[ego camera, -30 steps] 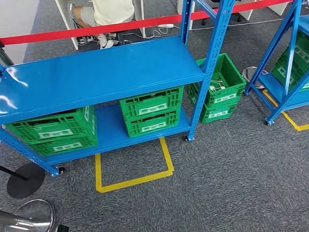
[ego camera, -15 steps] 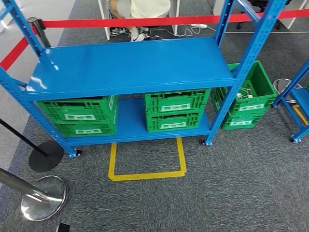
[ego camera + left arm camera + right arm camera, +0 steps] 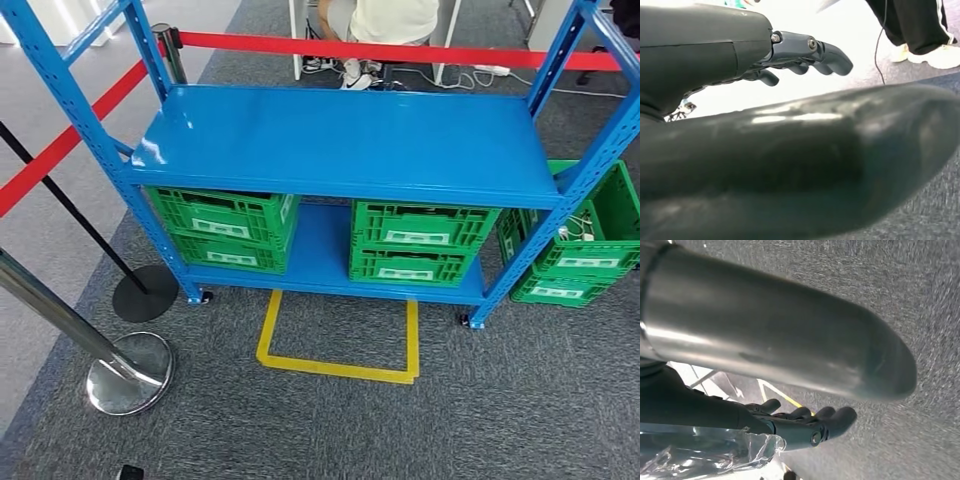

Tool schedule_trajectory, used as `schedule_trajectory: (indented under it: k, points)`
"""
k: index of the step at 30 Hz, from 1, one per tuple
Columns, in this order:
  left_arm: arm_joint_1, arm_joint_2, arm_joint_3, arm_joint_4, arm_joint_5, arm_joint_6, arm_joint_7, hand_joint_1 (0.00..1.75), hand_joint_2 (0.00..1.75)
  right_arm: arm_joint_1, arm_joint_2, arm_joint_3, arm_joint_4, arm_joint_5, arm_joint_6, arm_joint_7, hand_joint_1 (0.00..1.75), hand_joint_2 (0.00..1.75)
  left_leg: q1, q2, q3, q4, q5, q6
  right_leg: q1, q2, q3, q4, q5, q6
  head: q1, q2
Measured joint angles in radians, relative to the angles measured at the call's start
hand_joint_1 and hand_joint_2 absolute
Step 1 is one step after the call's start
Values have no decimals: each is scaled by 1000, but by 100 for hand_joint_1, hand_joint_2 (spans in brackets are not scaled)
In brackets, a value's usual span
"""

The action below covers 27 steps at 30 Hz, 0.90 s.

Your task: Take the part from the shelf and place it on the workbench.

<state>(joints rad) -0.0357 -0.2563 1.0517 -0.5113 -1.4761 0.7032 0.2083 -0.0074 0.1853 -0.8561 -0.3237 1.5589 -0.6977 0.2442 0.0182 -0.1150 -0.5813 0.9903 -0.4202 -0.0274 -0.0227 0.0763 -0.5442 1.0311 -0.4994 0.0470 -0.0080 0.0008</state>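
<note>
Blue shelf [image 3: 340,140] over green crates [image 3: 411,240]

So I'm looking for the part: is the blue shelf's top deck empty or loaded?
Empty: the top deck shows bare blue metal. Four green crates sit on the lower deck; their contents cannot be told.

Your head view is bright and evenly lit from overhead, with white glare patches on the blue shelf [image 3: 340,140] top near its left end and on the chrome stanchion base [image 3: 130,372]. Shadows under the shelf are soft. In your left wrist view the background is blown out to white, and the near thumb [image 3: 791,165] is blurred; your right wrist view shows a streaked, soft carpet [image 3: 904,300].
</note>
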Motion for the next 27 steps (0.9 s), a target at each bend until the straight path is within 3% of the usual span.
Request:
schedule_trajectory:
  k: [2,3,5,6,7,9,11,14,16,20,27]
  points:
    - [2,2,3,9,6,0,-17,0,0,-3,0,-4,2,-25,0,-27,0,0,2,4,-3,-1,1,-9,1,-13,2,0,4,-14,-2,0]
    - [1,4,4,18,9,0,-26,0,44,-5,0,-7,4,-36,0,-38,0,0,1,14,-2,-2,4,0,2,-17,1,0,5,-17,-5,0]
    - [-4,9,9,44,17,0,-43,0,131,-9,-1,-15,15,-53,0,-49,0,0,-2,35,-1,-2,4,38,5,-22,-2,-1,5,-17,-10,0]
    - [-7,13,12,61,22,0,-51,0,131,-12,-1,-19,22,-58,0,-51,0,0,-3,36,0,-6,10,55,7,-24,-1,-1,5,-18,-11,0]
    - [-10,17,16,80,26,-1,-59,0,87,-15,-1,-24,28,-62,0,-52,0,0,-3,36,-2,-7,11,60,8,-25,0,-1,7,-20,-11,0]
    - [-16,27,22,121,36,-2,-75,0,0,-19,-3,-31,39,-68,0,-53,0,0,-2,36,-3,-10,17,50,11,-26,-1,0,8,-23,-11,0]
    - [-22,35,28,155,42,-3,-89,0,0,-20,-5,-37,48,-72,1,-55,0,0,0,36,-2,-13,18,29,13,-26,-2,0,8,-23,-11,0]
    - [-28,44,34,190,47,-3,-101,0,0,-23,-7,-44,58,-74,1,-58,0,0,5,36,-2,-19,18,-16,14,-26,-5,1,8,-25,-10,0]
    - [-31,48,37,207,49,-3,-103,0,0,-24,-8,-48,63,-74,2,-58,0,0,5,36,-3,-19,18,-21,14,-27,-7,0,8,-25,-10,0]
    - [-34,57,40,228,57,-5,-112,0,175,-26,-9,-54,70,-81,2,-66,0,175,3,36,-2,-19,16,-19,12,-28,-9,-5,8,-25,-10,0]
    - [-28,78,3,236,174,-59,-140,0,175,-22,-20,-27,72,-184,37,-99,0,175,-1,36,-3,-19,15,-16,9,-28,-8,-9,9,-21,-10,0]
